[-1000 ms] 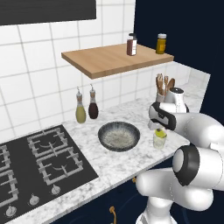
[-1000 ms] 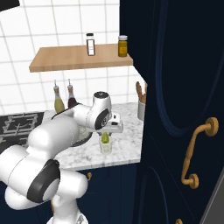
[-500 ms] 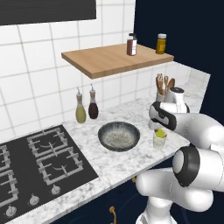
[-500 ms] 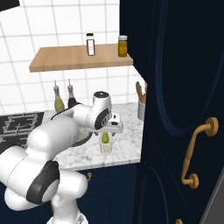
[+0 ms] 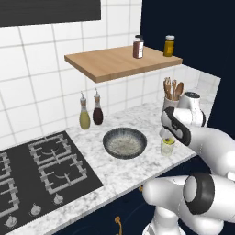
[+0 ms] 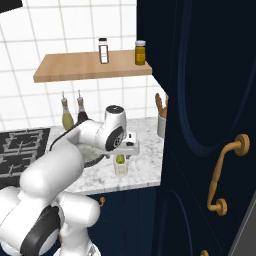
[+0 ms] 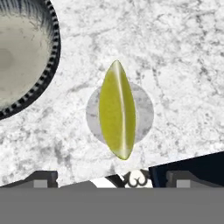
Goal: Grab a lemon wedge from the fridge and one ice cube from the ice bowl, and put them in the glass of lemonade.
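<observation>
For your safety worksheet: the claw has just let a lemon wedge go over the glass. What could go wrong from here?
1. The wedge spans the whole glass; it might sit on top rather than sink.
2. The open claw hangs right above the glass; a careless sideways move could tip it.
3. The glass stands near the counter edge, so a knock could send it off.

Pincer (image 5: 168, 136) over lemonade glass (image 5: 167, 147)
</observation>
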Robot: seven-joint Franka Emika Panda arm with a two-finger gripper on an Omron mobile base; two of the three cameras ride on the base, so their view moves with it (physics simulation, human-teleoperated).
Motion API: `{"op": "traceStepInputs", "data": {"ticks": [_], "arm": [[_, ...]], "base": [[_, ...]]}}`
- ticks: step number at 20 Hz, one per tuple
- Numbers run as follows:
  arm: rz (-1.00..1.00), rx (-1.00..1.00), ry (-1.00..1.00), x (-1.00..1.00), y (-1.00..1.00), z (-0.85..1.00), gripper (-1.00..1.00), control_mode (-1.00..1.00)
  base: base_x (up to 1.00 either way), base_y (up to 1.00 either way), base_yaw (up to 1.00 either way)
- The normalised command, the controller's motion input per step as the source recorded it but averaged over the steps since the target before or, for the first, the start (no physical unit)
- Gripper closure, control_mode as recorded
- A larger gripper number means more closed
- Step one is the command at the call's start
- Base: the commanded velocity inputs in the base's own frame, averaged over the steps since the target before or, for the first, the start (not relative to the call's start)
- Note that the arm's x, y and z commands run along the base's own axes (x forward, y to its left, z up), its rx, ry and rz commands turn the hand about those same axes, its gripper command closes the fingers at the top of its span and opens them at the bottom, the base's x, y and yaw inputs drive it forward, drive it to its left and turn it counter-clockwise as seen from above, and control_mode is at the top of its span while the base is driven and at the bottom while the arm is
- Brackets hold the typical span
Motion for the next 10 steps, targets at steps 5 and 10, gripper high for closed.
{"op": "traceStepInputs", "data": {"ticks": [5,10], "arm": [[0.01,0.01,-0.08,-0.58,0.23,0.18,-1.00,-1.00],[0.03,0.00,0.01,-0.60,0.32,1.00,-1.00,-1.00]], "base": [[0.00,0.00,0.00],[0.00,0.00,0.00]]}}
